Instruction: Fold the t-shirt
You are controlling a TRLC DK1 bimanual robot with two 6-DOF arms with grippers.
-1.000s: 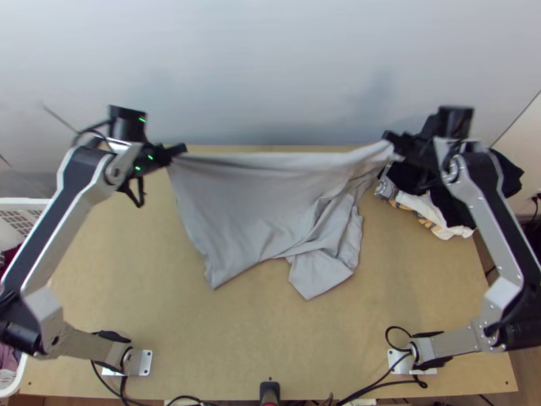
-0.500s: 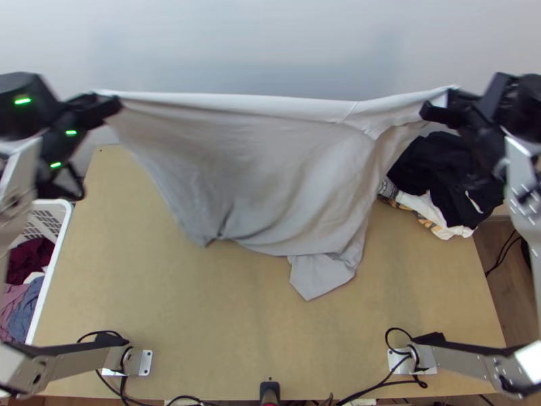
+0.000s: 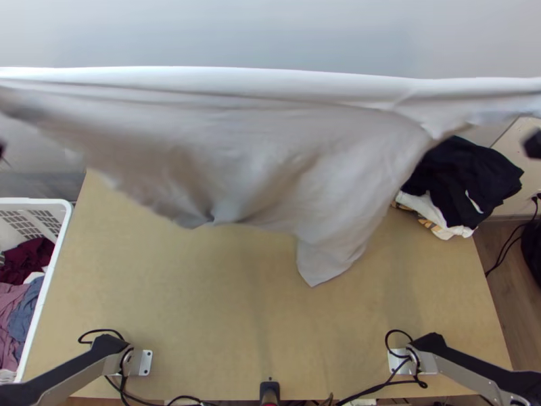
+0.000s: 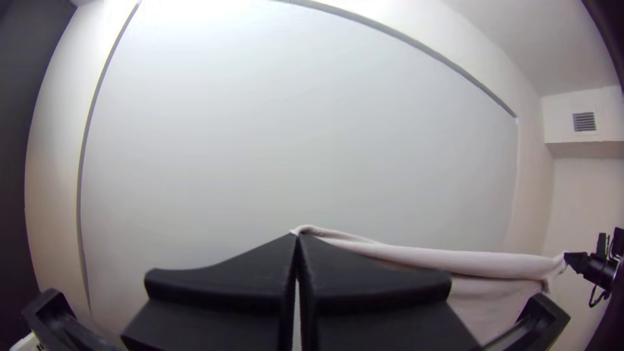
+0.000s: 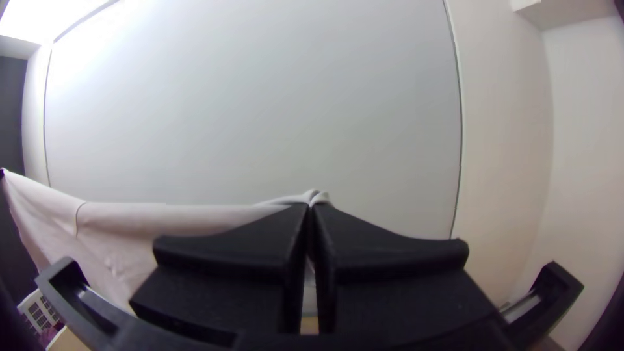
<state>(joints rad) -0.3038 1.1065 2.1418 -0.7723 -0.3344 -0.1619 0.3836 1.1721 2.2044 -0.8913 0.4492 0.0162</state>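
Pinching the t-shirt [image 3: 270, 128], left pincer [image 3: 2, 147] matches closed right pincer [image 3: 534, 144]; overhead adds black clothes [image 3: 466, 172].

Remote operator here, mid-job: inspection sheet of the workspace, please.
Surface: light wooden table, partly behind the hanging cloth.
Job's things: light grey cloth t-shirt, upper edge stretched, rest hanging in folds; contact with table unclear.
Clutter: heaped black and white garments, far right; white plastic laundry basket with clothes, beside left edge.
Grippers: left claw and right claw both shut on the shirt's upper edge.
Cables: black cables looping near both arm bases.
Surroundings: pale grey wall panel behind.
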